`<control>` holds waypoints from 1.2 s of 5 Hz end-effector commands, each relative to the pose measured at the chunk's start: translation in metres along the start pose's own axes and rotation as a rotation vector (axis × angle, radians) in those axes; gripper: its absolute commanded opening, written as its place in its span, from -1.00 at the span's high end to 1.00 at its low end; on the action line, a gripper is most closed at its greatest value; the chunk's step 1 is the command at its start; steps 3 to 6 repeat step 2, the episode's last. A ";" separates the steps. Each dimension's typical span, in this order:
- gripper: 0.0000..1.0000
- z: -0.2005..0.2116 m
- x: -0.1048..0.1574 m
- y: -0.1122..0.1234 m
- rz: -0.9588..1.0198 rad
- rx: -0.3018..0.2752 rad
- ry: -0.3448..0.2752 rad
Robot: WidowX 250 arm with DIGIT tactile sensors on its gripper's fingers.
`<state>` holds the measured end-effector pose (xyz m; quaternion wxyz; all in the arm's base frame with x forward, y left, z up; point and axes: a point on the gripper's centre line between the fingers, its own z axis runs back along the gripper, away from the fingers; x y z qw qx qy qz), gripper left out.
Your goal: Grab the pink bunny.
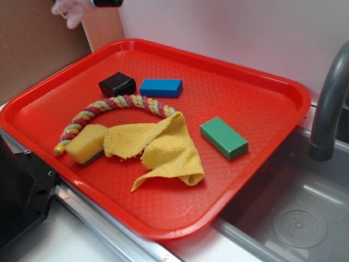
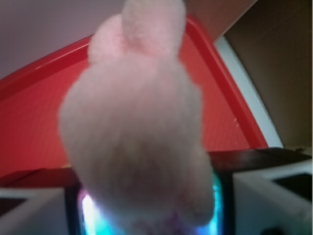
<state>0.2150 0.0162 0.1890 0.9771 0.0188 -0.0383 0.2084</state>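
Hanging at the exterior view's top left, above the red plastic tray (image 1: pixel 262 82), the small pale-pink fuzzy plush bunny (image 1: pixel 70 10) is seen gripped by the black hand (image 1: pixel 106 3), closed around it.

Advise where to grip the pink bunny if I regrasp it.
Take the pink bunny across its rounded body, the widest part in the wrist view, fingers closing from either side. The ears are narrower and look floppy, so likely to slip.
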 end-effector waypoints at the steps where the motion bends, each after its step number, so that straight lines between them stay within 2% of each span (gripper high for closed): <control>1: 1.00 0.036 -0.026 0.014 -0.093 -0.098 -0.094; 2: 1.00 0.036 -0.029 0.020 -0.128 -0.120 -0.078; 6: 1.00 0.036 -0.029 0.020 -0.128 -0.120 -0.078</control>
